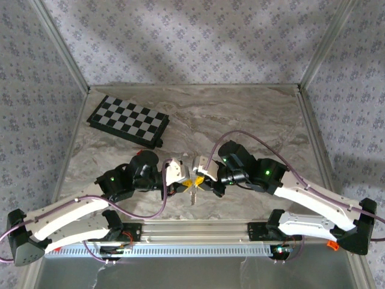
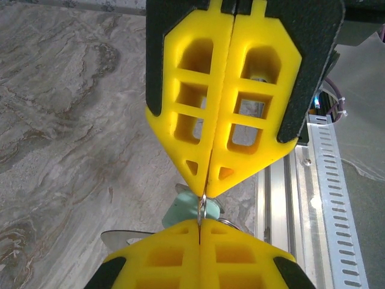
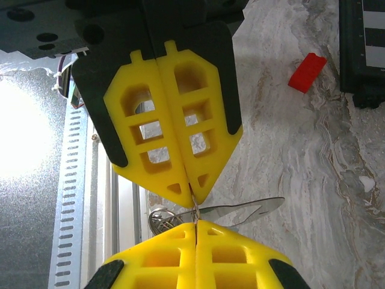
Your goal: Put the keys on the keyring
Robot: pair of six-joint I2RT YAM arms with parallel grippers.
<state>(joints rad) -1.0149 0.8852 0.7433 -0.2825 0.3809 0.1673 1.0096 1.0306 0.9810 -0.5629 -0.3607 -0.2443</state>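
Observation:
My two grippers meet tip to tip above the front of the table, left gripper [image 1: 185,182] and right gripper [image 1: 203,180]. In the left wrist view my left gripper [image 2: 200,224] is shut on the thin silvery keyring [image 2: 203,206]. The right gripper [image 2: 206,191] pinches the same wire from the opposite side. Right behind the wire hangs the key's mint-green head [image 2: 183,208], and its blade [image 2: 123,239] points left. In the right wrist view my right gripper [image 3: 195,224] and the left gripper [image 3: 191,194] both clamp the keyring [image 3: 194,208]. There the key's blade [image 3: 240,211] sticks out to the right, with coiled metal [image 3: 159,218] at the left.
A black-and-white chessboard [image 1: 128,120] lies at the back left. A small red block [image 3: 307,72] rests on the marble beside the chessboard's edge [image 3: 364,48]. The aluminium rail [image 1: 198,232] runs along the near edge, just below the grippers.

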